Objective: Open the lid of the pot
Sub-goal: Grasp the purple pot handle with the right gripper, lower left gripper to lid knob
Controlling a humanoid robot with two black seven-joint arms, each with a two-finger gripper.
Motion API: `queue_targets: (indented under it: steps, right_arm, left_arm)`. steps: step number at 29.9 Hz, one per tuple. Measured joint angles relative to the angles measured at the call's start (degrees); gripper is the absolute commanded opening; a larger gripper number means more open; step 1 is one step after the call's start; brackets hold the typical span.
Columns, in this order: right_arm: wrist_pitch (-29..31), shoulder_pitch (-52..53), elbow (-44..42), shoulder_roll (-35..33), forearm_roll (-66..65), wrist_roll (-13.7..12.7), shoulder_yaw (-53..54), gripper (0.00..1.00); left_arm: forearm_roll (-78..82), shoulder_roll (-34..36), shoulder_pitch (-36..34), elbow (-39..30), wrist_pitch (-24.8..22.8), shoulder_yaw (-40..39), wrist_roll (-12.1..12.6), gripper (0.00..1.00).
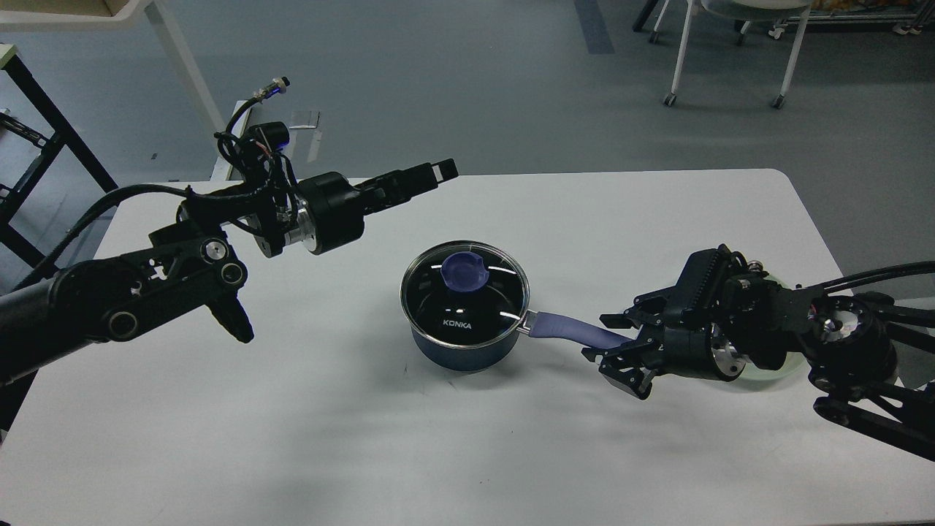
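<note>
A dark blue pot (464,343) stands in the middle of the white table (292,438). Its glass lid (482,303) lies shut on it, with a blue knob (464,272) on top. The purple-blue pot handle (566,329) points right. My right gripper (606,338) has its two fingers above and below the handle's end, closed in on it. My left gripper (438,172) hovers above the table, up and left of the knob and apart from it. It is seen edge-on, so its fingers cannot be told apart.
A pale green dish (776,367) lies on the table under my right wrist. The table's far edge runs just behind my left gripper. Chair legs (679,58) stand on the grey floor at the far right.
</note>
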Motion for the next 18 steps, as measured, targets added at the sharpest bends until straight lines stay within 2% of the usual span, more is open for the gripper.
queue_targets:
  steps: [4, 12, 18]
  right_arm:
    - [-0.1, -0.1, 0.1, 0.0, 0.0, 0.0, -0.1, 0.2]
    - [-0.1, -0.1, 0.0, 0.0, 0.0, 0.0, 0.0, 0.2]
    - [-0.1, -0.1, 0.1, -0.1, 0.0, 0.8, 0.1, 0.2]
  left_arm:
    - [0.7, 0.3, 0.0, 0.0, 0.0, 0.0, 0.0, 0.95]
    - [12.0, -0.4, 0.2, -0.4, 0.5, 1.7, 0.0, 0.95]
    - [22.6, -2.1, -0.3, -0.9, 3.7, 4.0, 0.0, 0.95]
